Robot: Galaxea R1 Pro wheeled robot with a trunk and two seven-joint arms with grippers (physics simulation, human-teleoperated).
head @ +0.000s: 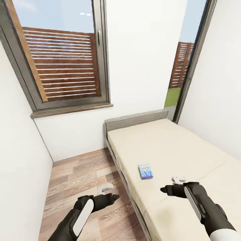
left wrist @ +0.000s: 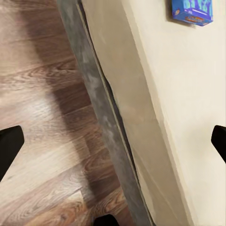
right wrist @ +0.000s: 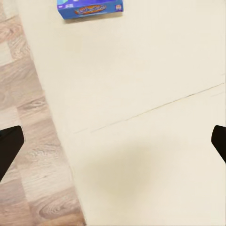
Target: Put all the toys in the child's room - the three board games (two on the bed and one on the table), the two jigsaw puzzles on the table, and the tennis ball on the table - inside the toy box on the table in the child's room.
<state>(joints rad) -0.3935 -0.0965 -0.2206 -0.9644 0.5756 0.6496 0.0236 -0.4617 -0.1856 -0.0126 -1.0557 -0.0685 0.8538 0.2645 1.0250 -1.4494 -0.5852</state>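
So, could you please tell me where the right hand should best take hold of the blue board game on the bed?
The board game lies flat on the bed, so probably come from above and pinch its two long edges; the open right hand is nearest.

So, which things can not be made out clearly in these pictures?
- Board game on the bed: the print on its lid is too small to read in the head view.
- The same box is cut off by the picture's edge in the left wrist view and the right wrist view.
- The bed's near end runs past the head view's lower edge.
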